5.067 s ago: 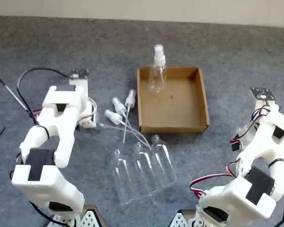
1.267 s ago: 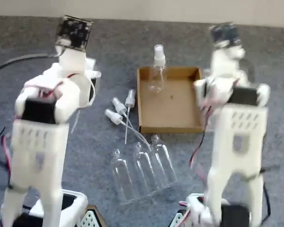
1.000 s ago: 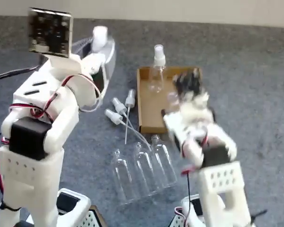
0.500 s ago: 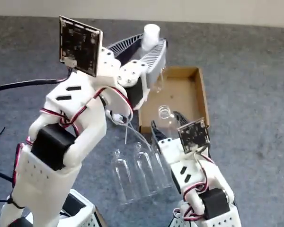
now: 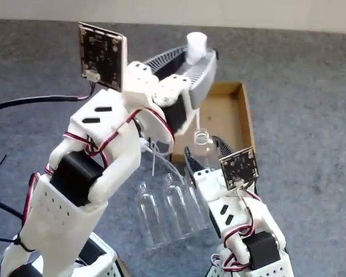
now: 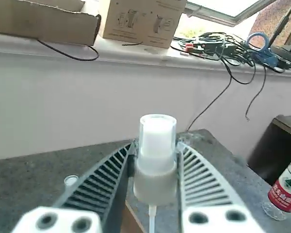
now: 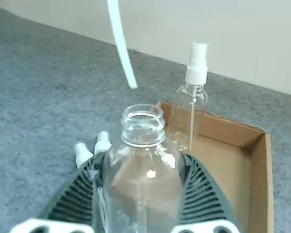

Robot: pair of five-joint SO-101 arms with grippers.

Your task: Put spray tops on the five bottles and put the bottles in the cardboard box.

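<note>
Bottle [image 7: 141, 141] upright off the table beside the box [image 5: 246, 124], right claw [image 7: 139, 167] pinching its body. Left claw [image 6: 155, 148] pinches spray top [image 6: 157, 131] overhead. Probably light, slick, thin-walled: grip mid-body, gently.

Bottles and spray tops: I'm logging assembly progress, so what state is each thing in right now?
left gripper, shut on spray top
spray top, upright, tube not yet in the held bottle
right gripper, shut on held bottle
held bottle, upright, uncapped
boxed bottle, upright, capped
cardboard box, open
lying bottles, uncapped
loose spray tops, unattached, lying
</note>
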